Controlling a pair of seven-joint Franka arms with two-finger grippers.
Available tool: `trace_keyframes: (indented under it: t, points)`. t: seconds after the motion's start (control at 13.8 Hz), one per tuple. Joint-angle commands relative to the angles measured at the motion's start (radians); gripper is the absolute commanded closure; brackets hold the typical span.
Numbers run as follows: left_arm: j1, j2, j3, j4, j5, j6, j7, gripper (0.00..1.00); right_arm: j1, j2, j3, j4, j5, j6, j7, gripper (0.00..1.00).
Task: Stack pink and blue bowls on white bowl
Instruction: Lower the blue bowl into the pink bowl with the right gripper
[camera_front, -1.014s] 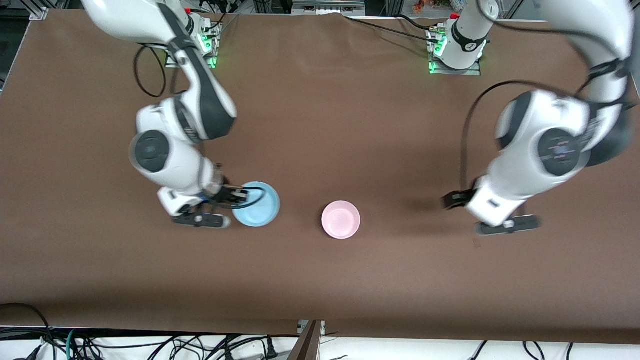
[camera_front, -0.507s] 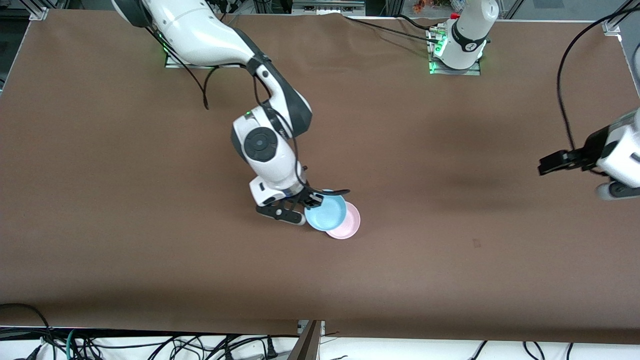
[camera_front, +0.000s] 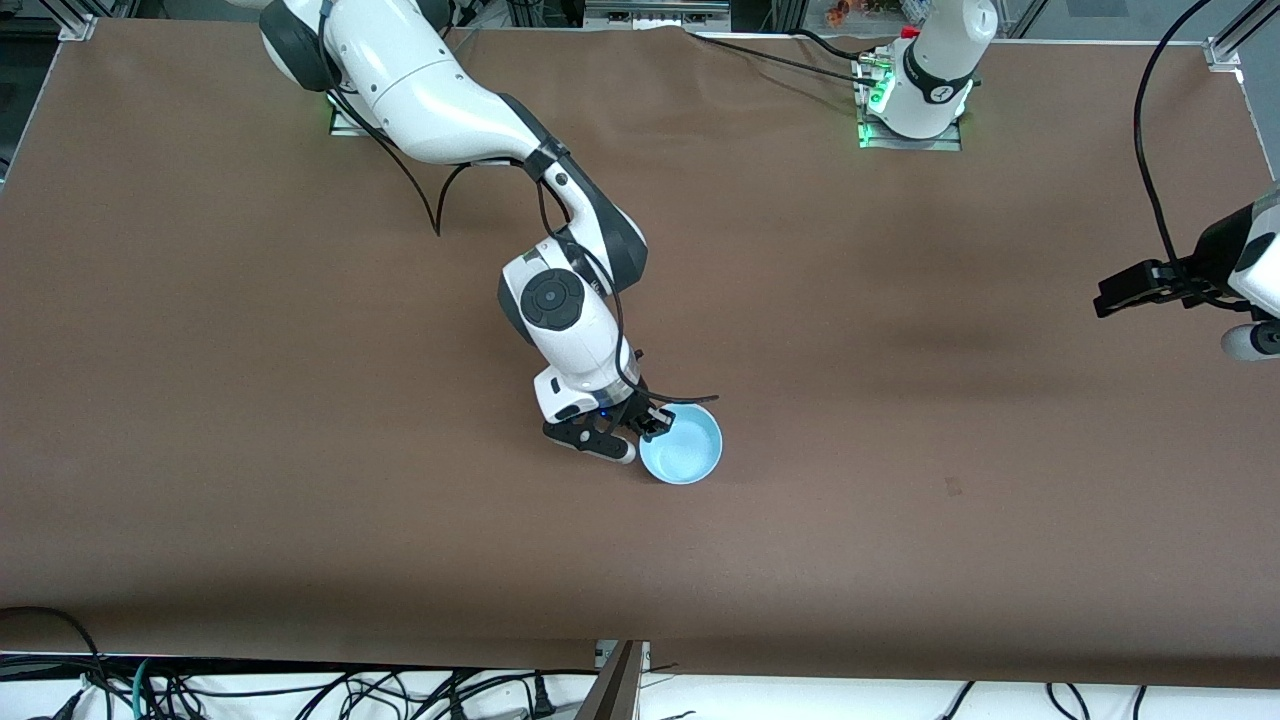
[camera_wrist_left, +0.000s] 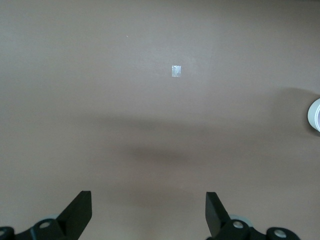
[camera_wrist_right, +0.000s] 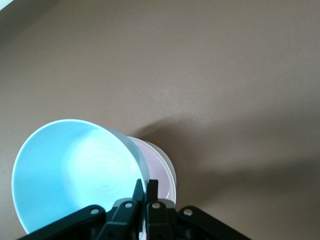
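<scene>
My right gripper (camera_front: 648, 424) is clamped on the blue bowl's (camera_front: 683, 446) rim, holding it tilted right over the pink bowl (camera_wrist_right: 159, 167), mid-table. In the right wrist view, pink sits nested in the white bowl (camera_wrist_right: 170, 172). My left gripper (camera_wrist_left: 148, 212) waits w/ fingers spread, empty, above bare table (camera_front: 900, 520) at its own end.

Both arms are smooth, shiny white with round dark grey caps on the joints. Thin black cables loop along them. The bases glow green, and a small red part sits at about 11 o'clock on one. The right gripper (camera_front: 648, 424) has black fingers (camera_wrist_right: 136, 200) with small silver screws.
</scene>
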Motion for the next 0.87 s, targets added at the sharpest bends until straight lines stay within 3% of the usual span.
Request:
trace_keyframes:
  t: [0.0, 0.8]
  points:
    - [0.011, -0.017, -0.008, -0.016, -0.015, -0.003, 0.018, 0.0, 0.022, 0.017, -0.011, 0.035, -0.009, -0.027, 0.019, 1.0]
    - [0.017, -0.014, -0.01, -0.018, 0.011, -0.001, 0.018, 0.0, 0.027, 0.023, -0.015, 0.03, -0.04, -0.048, 0.01, 1.0]
